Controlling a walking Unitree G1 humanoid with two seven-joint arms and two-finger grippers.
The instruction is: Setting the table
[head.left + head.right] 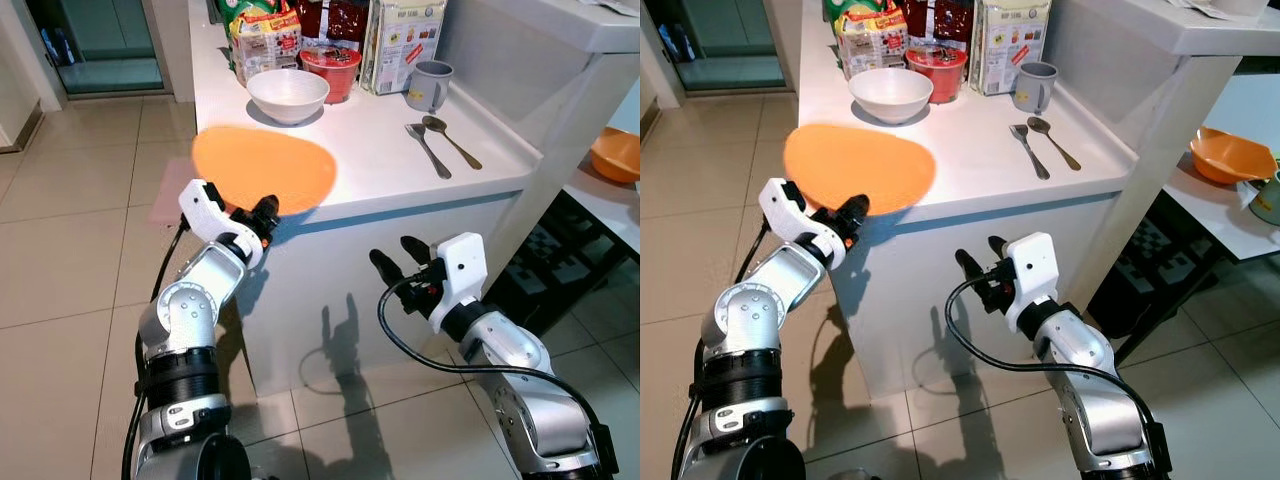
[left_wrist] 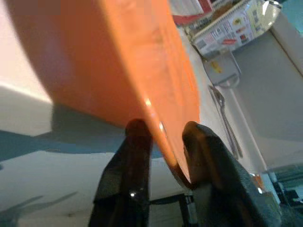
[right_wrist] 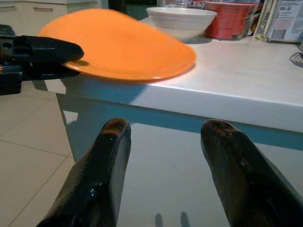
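Note:
An orange plate (image 1: 263,168) hangs over the near left corner of the white counter (image 1: 390,165), tilted slightly. My left gripper (image 1: 262,216) is shut on the plate's near rim; in the left wrist view the two black fingers (image 2: 137,156) pinch the orange plate (image 2: 118,61). My right gripper (image 1: 402,262) stands open in front of the counter's front edge, apart from everything. Its wrist view looks at the orange plate (image 3: 123,45) and a white bowl (image 3: 180,19). On the counter lie a white bowl (image 1: 288,94), a fork (image 1: 428,148), a spoon (image 1: 450,140) and a grey mug (image 1: 430,84).
Food packets (image 1: 265,40) and a red noodle cup (image 1: 332,68) crowd the counter's back. An orange bowl (image 1: 1232,156) sits on a lower table to the right. Tiled floor (image 1: 70,250) stretches to my left. The counter's front panel (image 1: 390,290) is close before me.

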